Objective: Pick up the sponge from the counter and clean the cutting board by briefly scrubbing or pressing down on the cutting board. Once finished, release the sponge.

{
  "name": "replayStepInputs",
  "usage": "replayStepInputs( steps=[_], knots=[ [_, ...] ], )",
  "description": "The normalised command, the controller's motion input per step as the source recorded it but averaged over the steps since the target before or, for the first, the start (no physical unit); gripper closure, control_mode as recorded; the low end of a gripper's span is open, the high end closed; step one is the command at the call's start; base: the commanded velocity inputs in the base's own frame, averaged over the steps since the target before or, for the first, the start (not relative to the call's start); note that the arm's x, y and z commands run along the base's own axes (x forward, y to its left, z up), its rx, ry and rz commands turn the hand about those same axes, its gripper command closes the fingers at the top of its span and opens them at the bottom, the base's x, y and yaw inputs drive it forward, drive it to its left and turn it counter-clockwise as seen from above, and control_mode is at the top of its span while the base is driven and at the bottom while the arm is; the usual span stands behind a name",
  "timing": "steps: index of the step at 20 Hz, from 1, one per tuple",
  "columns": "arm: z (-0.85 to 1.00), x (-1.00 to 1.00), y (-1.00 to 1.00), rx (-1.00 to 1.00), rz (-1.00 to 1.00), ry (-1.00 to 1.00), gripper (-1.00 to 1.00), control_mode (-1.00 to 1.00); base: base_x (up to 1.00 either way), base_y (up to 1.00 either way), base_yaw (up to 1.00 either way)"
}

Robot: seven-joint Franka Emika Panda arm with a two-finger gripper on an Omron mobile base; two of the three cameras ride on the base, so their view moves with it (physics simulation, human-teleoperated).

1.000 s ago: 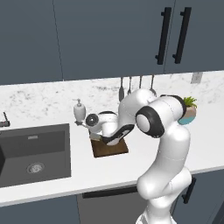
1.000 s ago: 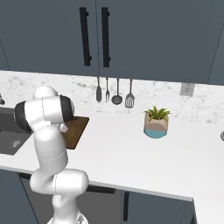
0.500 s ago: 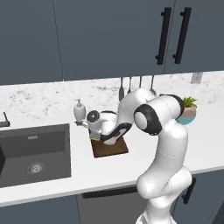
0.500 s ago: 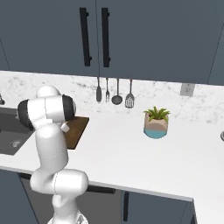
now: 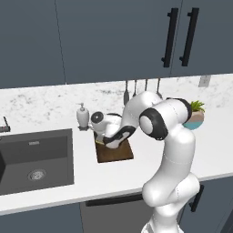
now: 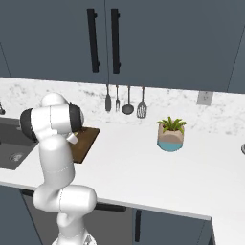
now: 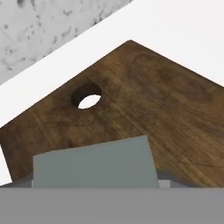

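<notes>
Far to the left of the gripper (image 5: 101, 135) lies the dark sink (image 5: 36, 159), sunk into the white counter (image 5: 113, 177); a small dark object (image 5: 4, 125) stands at the back edge beyond it. Just left of and behind the gripper stands a white soap bottle (image 5: 82, 116), close to the far left corner of the cutting board (image 5: 114, 152). The gripper hangs low over the far end of that board, with the arm's wrist and elbow covering much of it from the left base camera; from the right base camera the arm's shoulder hides the gripper. Through the hand camera the sponge (image 7: 95, 163), grey-green face up, sits right at the fingers, over the board (image 7: 153, 105) and near its round hole (image 7: 86, 96); it looks pinched between the 2 fingers, though the tips are hidden, so I cannot tell for sure. Behind and right of the gripper, 4 utensils (image 6: 127, 99) hang on the marble backsplash (image 6: 186, 103). Further right stand a potted plant (image 6: 171, 134) and a wall outlet (image 6: 204, 97).
</notes>
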Motion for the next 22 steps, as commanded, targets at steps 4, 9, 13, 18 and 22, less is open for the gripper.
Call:
replayStepInputs(
  steps=[4, 9, 13, 18, 22],
  knots=[
    [-0.24, 0.00, -0.42, 0.00, -0.17, 0.00, 1.00, -1.00, 0.00, 0.00, 0.00],
    [-0.32, -0.15, -0.62, 0.00, -0.13, 0.00, 1.00, -1.00, 0.00, 0.00, 0.00],
    [-0.35, -0.19, -0.59, 0.00, -0.13, 0.00, 1.00, -1.00, 0.00, 0.00, 0.00],
    [-0.37, -0.19, -0.65, 0.00, -0.13, 0.00, 1.00, -1.00, 0.00, 0.00, 0.00],
    [-0.34, -0.19, -0.80, 0.00, -0.13, 0.01, 1.00, -1.00, 0.00, 0.00, 0.00]
  ],
)
